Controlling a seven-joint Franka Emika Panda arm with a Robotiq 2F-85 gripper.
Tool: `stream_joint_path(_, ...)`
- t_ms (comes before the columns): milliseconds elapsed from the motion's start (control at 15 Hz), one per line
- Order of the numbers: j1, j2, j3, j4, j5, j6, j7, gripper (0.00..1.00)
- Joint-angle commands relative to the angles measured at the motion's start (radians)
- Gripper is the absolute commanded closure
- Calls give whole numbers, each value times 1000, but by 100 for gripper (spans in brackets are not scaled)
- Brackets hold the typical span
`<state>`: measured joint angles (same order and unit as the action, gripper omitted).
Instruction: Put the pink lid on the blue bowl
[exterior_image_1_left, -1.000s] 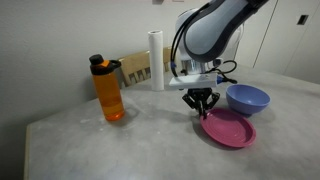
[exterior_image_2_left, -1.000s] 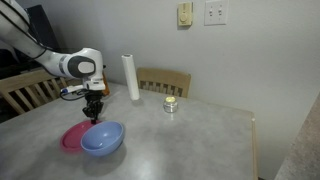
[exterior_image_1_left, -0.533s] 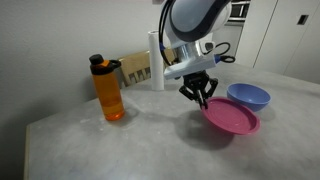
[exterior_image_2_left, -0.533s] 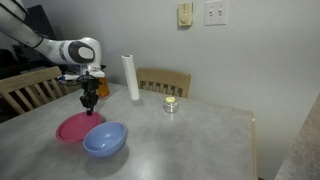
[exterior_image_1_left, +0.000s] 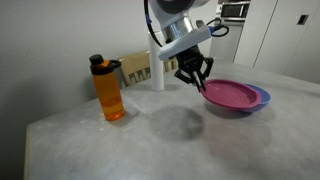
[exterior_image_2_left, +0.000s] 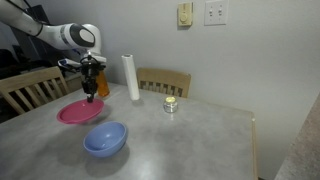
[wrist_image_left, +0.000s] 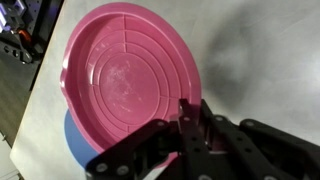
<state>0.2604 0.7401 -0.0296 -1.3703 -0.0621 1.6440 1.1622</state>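
Under the jaws, a wide table (exterior_image_1_left: 80, 150): grey, mottled, smooth and matt like stone, with a soft shadow below the raised disc.

Above the jaws, the arm (exterior_image_2_left: 68, 35): rounded glossy white shells, dark joints, loose black cables.

Behind the jaws, near the wall, a wooden chair (exterior_image_2_left: 165, 80) with a slatted back.

Between the jaws, the pink lid (exterior_image_1_left: 232, 95): flat, round, magenta plastic, plate-like, with a low raised rim and concentric rings moulded inside, best seen in the wrist view. Held by its rim only, up in the air, clear of the table, almost level.

Behind the jaws, a tall white roll (exterior_image_2_left: 130, 77), upright, cylinder-shaped, matt.

Well apart from the jaws, on the side away from the lid, an orange bottle (exterior_image_1_left: 108, 92): translucent plastic, dark cap, upright.

Lower than the jaws, on the table, the blue bowl (exterior_image_2_left: 105, 139): small, round, periwinkle plastic with smooth plain sides, open and uncovered. In the wrist view only a thin blue crescent under the edge of the lid.

Far from the jaws, a small jar (exterior_image_2_left: 171, 104), too small to describe well.

Reaches in from above, wrist turned down, with the black gripper (exterior_image_1_left: 201, 86) pointing at the table; jaws closed tight on the rim of the lid.
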Motion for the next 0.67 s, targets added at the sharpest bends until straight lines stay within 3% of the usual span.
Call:
stream_joint_path(0,-6,1,-6,24,-33,-26,-26,97)
stream_joint_path(600,-27,-82,-38,-149,-106,80,-30,97)
